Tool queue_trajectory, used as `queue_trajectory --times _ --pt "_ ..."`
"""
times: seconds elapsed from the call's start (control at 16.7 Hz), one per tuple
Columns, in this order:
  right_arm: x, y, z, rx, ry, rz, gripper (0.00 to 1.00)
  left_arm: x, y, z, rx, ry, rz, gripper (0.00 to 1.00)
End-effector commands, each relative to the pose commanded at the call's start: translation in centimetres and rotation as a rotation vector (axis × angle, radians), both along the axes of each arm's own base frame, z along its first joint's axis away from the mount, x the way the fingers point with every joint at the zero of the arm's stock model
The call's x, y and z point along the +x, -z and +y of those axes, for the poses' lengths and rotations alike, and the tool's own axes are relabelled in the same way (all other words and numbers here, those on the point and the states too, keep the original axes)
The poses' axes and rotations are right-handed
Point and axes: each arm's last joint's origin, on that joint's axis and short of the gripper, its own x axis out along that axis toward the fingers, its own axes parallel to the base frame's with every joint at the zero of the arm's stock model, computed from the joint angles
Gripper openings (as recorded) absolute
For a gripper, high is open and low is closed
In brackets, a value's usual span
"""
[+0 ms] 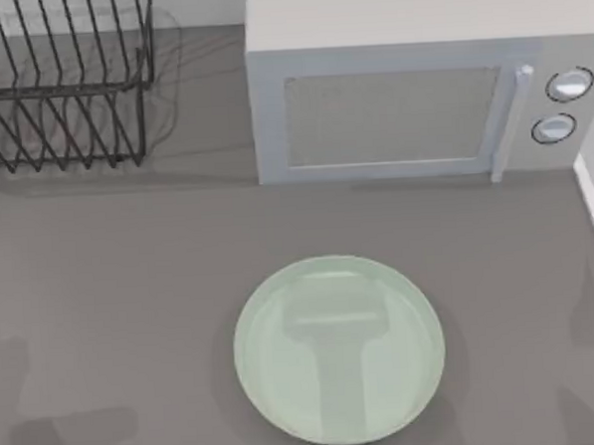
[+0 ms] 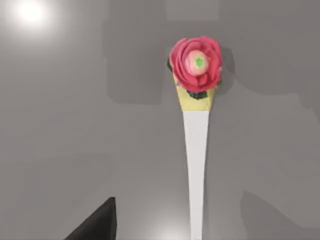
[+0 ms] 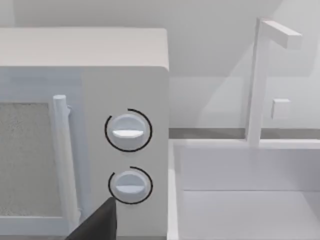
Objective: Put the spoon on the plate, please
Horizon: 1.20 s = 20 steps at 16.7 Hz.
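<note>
The plate (image 1: 339, 351) was seen lying bare on the grey table (image 1: 101, 293), low and centre in the top view, in front of the microwave (image 1: 409, 87); a wire rack (image 1: 61, 85) stood at upper left. In the left wrist view, the spoon (image 2: 196, 165) lay flat on the table, its red ornament (image 2: 196, 62) in the upper half of the frame. A sink (image 3: 245, 200) was seen beside the microwave. Whether either gripper was apart or together cannot be told.
</note>
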Motion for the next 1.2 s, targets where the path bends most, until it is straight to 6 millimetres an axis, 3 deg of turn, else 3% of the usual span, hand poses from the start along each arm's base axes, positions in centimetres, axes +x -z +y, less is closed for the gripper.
queue_trajectory --times 0.36,0.78,0.96,1.2 --pt "0.0 0.0 0.0 0.000 0.000 0.000 1.00 2.1 -0.1 3.3 -0.108 -0.023 0.256 1.00" --pt "0.0 0.0 0.0 0.000 0.000 0.000 1.00 2.3 0.0 3.4 -0.115 -0.021 0.269 1.00" --pt "0.0 0.0 0.0 0.000 0.000 0.000 1.00 2.5 1.6 3.6 -0.118 -0.024 0.273 1.00" --pt "0.0 0.0 0.0 0.000 0.000 0.000 1.00 2.9 6.0 3.8 -0.113 -0.025 0.265 1.00"
